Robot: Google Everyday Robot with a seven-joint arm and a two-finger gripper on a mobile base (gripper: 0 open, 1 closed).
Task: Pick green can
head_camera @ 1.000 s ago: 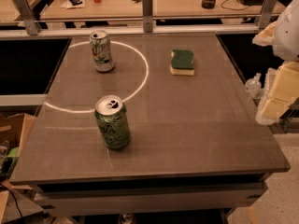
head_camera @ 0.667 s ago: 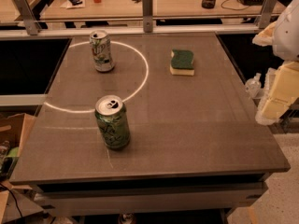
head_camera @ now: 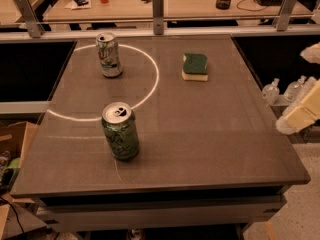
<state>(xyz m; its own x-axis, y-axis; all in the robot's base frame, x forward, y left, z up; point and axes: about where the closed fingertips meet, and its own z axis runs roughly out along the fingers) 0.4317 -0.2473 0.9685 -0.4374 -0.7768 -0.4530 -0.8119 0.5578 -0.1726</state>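
The green can (head_camera: 120, 131) is dark green with pale script and a silver top with a pull tab. It stands upright on the dark table (head_camera: 210, 134), near the front left, just outside a white circle line. My gripper (head_camera: 301, 112) shows as pale parts at the right edge of the view, off the table's right side and far from the can. It holds nothing that I can see.
A paler white-silver can (head_camera: 109, 54) stands at the back left inside the white circle (head_camera: 150, 84). A green and yellow sponge (head_camera: 195, 66) lies at the back right. A rail with metal posts (head_camera: 158, 4) borders the far edge. Boxes (head_camera: 15, 144) sit on the floor at left.
The pale gripper parts at the right edge have shifted a little right and down. Both cans and the sponge have not moved.
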